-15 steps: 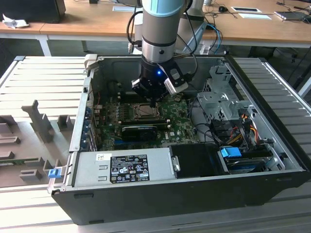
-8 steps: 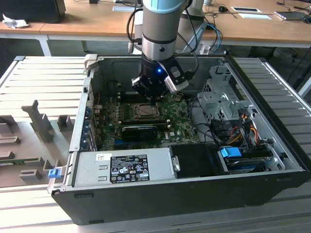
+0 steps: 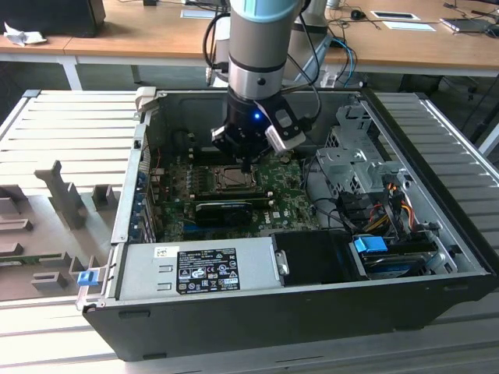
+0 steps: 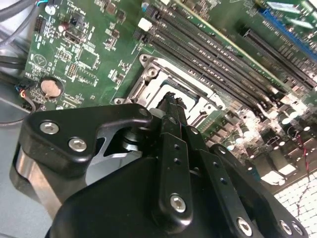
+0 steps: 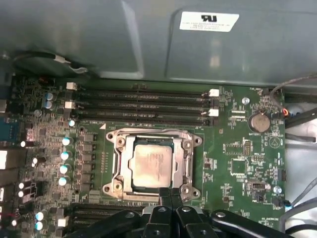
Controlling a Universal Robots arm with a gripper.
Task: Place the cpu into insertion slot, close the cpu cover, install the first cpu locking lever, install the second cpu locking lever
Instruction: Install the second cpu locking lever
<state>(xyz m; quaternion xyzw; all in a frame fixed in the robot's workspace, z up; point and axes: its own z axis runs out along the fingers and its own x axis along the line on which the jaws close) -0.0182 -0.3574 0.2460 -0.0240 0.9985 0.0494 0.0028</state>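
The cpu (image 5: pixel 152 166), a pale silver square, lies flat in the socket on the green motherboard (image 5: pixel 242 163). The cpu cover (image 5: pixel 128 163), a metal frame with a square window, lies down around it. My gripper (image 5: pixel 171 194) is shut with nothing seen between its black fingers, and its tips hang just off one edge of the socket. In the second wrist view the gripper (image 4: pixel 171 97) points down at the socket frame (image 4: pixel 158 69). In the exterior view the gripper (image 3: pixel 248 165) hovers right over the socket (image 3: pixel 232 179) inside the open computer case. Whether the locking levers are latched I cannot tell.
Several long memory slots (image 5: pixel 143 104) run beside the socket, and a coin battery (image 5: pixel 258 120) sits near them. Inside the case are a power supply (image 3: pixel 195 269) at the front, a metal drive cage (image 3: pixel 351 156) and loose cables (image 3: pixel 374 210) at the exterior view's right.
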